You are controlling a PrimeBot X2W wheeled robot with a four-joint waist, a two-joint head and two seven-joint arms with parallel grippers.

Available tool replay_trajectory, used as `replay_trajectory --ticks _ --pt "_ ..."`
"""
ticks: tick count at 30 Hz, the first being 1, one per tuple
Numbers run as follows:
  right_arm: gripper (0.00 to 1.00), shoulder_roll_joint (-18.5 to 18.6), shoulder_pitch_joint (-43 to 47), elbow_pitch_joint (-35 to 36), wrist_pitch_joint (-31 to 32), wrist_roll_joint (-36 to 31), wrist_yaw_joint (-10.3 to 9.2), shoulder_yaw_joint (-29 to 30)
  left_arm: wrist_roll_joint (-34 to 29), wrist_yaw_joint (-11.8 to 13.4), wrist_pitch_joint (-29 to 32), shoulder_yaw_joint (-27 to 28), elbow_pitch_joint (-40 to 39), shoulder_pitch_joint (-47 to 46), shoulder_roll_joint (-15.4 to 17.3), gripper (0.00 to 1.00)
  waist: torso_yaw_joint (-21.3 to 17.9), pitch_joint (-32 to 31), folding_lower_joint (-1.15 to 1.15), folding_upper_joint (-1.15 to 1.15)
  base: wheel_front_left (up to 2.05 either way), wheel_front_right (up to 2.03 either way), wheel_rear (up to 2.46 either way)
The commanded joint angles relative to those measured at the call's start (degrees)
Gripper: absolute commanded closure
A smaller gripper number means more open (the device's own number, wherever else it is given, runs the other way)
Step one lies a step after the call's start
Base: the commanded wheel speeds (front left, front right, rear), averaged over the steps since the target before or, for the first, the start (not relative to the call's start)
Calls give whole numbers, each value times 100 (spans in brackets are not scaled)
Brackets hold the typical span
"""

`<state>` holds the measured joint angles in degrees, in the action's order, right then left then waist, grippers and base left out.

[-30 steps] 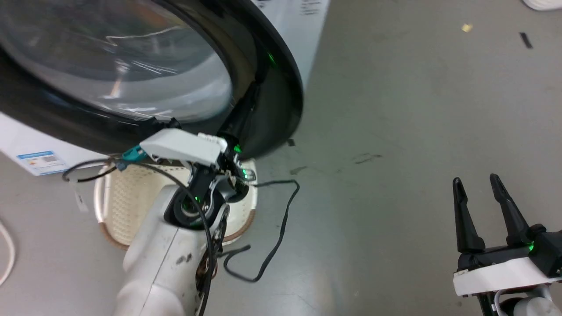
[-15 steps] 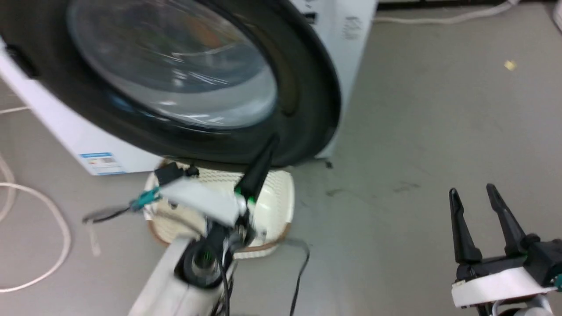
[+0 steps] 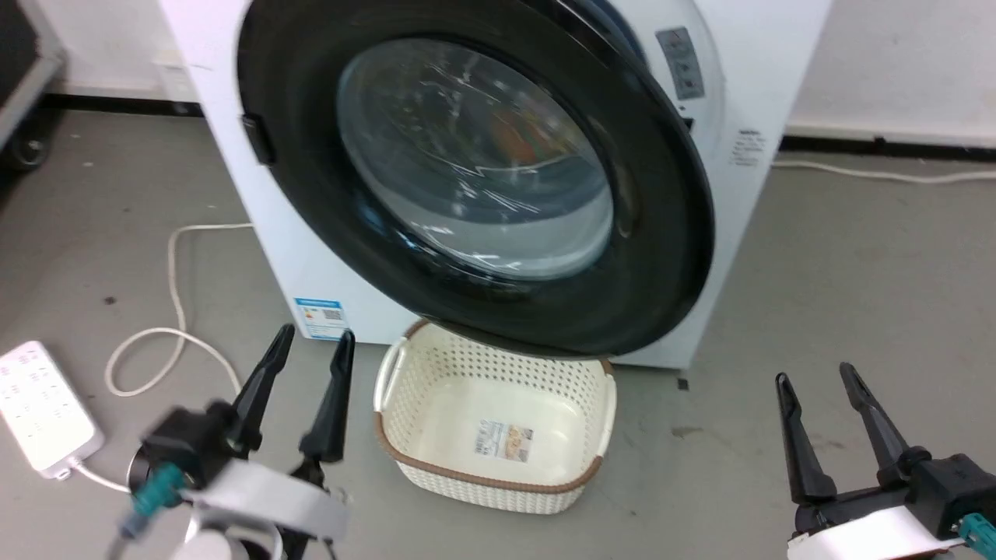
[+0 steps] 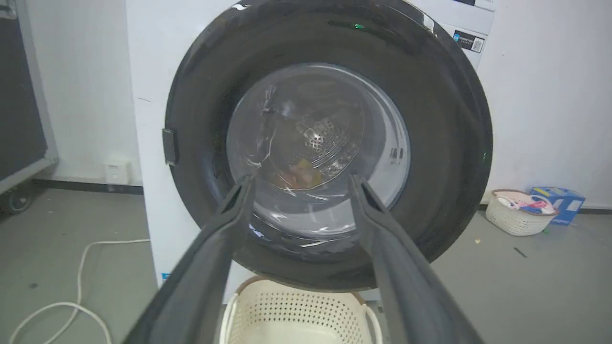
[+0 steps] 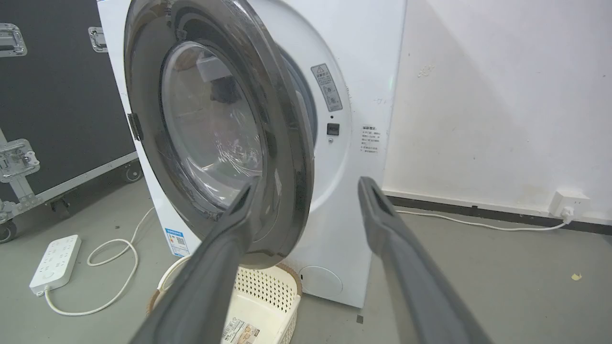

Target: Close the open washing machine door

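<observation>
Door (image 3: pixel 669 257) hanging ajar: stiff, hinged, glossy rim probably slippery, glass fragile. Pushing rim's free edge seeming wisest. Left gripper (image 3: pixel 317 333), right gripper (image 3: pixel 812 373) both gaping, empty.

A grey floor (image 3: pixel 856 257), smooth and lightly scuffed, runs back to a white wall (image 5: pixel 502 95) edged by a black skirting strip (image 5: pixel 478 210). At the left stands a black flight case (image 5: pixel 52 95) with metal fittings, on castors. A white power strip (image 3: pixel 39 408) lies on the floor, its white cable (image 3: pixel 170 264) looping beside it. A wall socket (image 5: pixel 566 203) sits low on the right, a white cord (image 5: pixel 478 224) trailing along the skirting. A cream perforated basket (image 3: pixel 482 494) rests on the floor. Farther right, a smaller basket (image 4: pixel 514 224), holding what may be clothes, stands just beside a blue box (image 4: pixel 559 198).
</observation>
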<state>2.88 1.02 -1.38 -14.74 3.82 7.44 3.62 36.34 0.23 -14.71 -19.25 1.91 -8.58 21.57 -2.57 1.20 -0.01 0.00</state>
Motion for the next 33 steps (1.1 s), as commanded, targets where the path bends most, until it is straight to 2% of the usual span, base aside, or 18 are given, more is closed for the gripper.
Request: replay_trajectory --ticks 1,6,9,16,17,18,25,33 --pt "0 -1 74 22 -26 -16 5 -14 -419 131 -26 46 -122 188 -65 0 151 -131 1 0 0 0 0" --pt "0 -1 183 12 -26 -32 5 -118 -1801 594 -28 211 -382 708 -291 0 290 -194 1 0 0 0 0" --pt "0 -1 215 7 -26 -46 5 -159 -2227 758 -28 220 -434 911 -438 0 358 -196 1 0 0 0 0" --pt "0 -1 208 23 -26 -113 5 -197 -2831 761 -29 104 -385 987 -581 0 551 -15 1 0 0 0 0" --pt "16 -1 205 -10 -26 -131 5 -225 -2852 740 -29 94 -383 958 -622 0 582 37 1 0 0 0 0" --pt "100 -1 186 -35 -26 -172 5 -266 -2874 721 -29 91 -385 918 -657 0 614 97 1 0 0 0 0" --pt "100 71 -431 -110 143 -395 5 -534 -2970 608 -29 161 -436 642 -904 0 796 595 1 0 0 0 0" --pt "100 1071 -1796 -607 652 18 5 -965 -3061 445 -29 207 -500 270 -1153 0 1012 1275 1 0 0 0 0"
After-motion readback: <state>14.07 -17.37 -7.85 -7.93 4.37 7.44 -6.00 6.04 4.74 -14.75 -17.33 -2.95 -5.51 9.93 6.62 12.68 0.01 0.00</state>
